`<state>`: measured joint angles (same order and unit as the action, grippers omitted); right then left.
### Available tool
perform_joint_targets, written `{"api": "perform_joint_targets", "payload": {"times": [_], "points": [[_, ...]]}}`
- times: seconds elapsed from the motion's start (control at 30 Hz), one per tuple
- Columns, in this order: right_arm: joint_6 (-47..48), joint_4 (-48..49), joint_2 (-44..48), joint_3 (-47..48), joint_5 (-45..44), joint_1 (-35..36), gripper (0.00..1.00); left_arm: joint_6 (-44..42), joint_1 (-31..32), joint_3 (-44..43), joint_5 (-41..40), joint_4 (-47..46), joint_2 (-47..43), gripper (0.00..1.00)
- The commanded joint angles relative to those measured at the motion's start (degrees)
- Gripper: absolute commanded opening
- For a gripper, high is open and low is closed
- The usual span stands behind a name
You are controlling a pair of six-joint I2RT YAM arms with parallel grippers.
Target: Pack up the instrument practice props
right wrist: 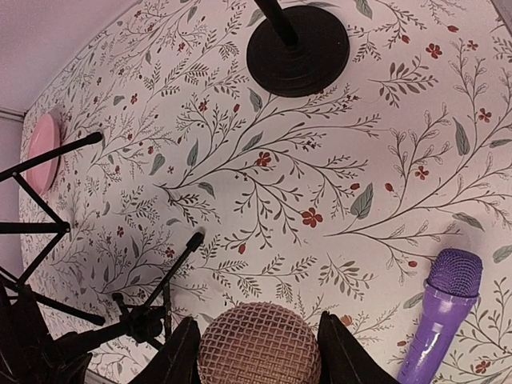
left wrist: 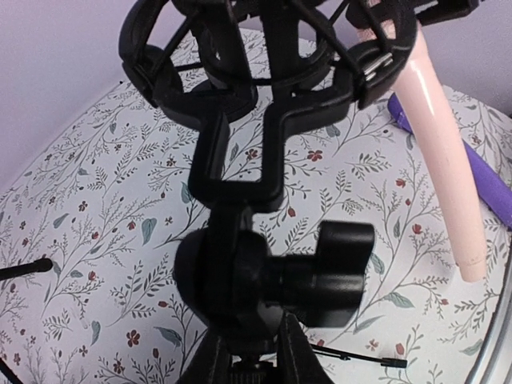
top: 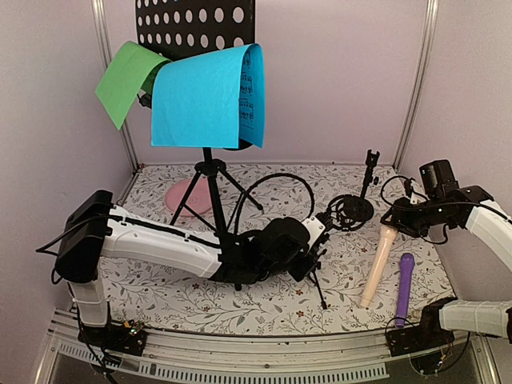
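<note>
My left gripper (top: 310, 246) is shut on the stem of a small black mic support (top: 350, 210). In the left wrist view (left wrist: 252, 358) its ring cradle (left wrist: 232, 48) points away from me. My right gripper (top: 400, 218) grips the mesh head of the beige microphone (top: 378, 268), with a finger on each side (right wrist: 260, 352). The purple microphone (top: 405, 288) lies beside it on the mat. A second mic support (top: 370, 170) stands at the back on a round base (right wrist: 298, 48). The blue paper (top: 204, 96) and green paper (top: 126, 80) hang on the black perforated rack (top: 196, 20).
The rack's tripod (top: 210, 188) stands at the back left with legs spread over a pink plate (top: 186, 198). A black cable (top: 276, 180) loops behind my left gripper. White walls and frame posts close in the floral mat (top: 264, 304).
</note>
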<state>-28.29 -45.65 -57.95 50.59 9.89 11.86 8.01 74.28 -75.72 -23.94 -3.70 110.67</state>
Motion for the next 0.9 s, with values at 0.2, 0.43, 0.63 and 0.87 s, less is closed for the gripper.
{"api": "perform_joint_targets", "payload": {"times": [0.2,0.43,0.63,0.87], "points": [[-1.05,3.49,-0.65,-3.93,1.38,-0.13,0.13,1.83,-0.39,-16.31,-8.13,4.23,11.43,0.00],[-1.81,5.03,-4.84,-4.80,-0.16,-0.19,0.13,5.41,-3.25,-21.48,-8.08,3.92,14.61,0.00],[-1.82,8.79,-8.84,-5.92,-2.20,-0.26,0.16,3.07,-4.67,-24.76,-8.04,0.66,17.70,0.00],[-3.10,15.30,-15.95,-8.08,-2.51,-1.05,0.27,2.63,-5.64,-30.48,-6.76,3.60,22.01,0.00]]}}
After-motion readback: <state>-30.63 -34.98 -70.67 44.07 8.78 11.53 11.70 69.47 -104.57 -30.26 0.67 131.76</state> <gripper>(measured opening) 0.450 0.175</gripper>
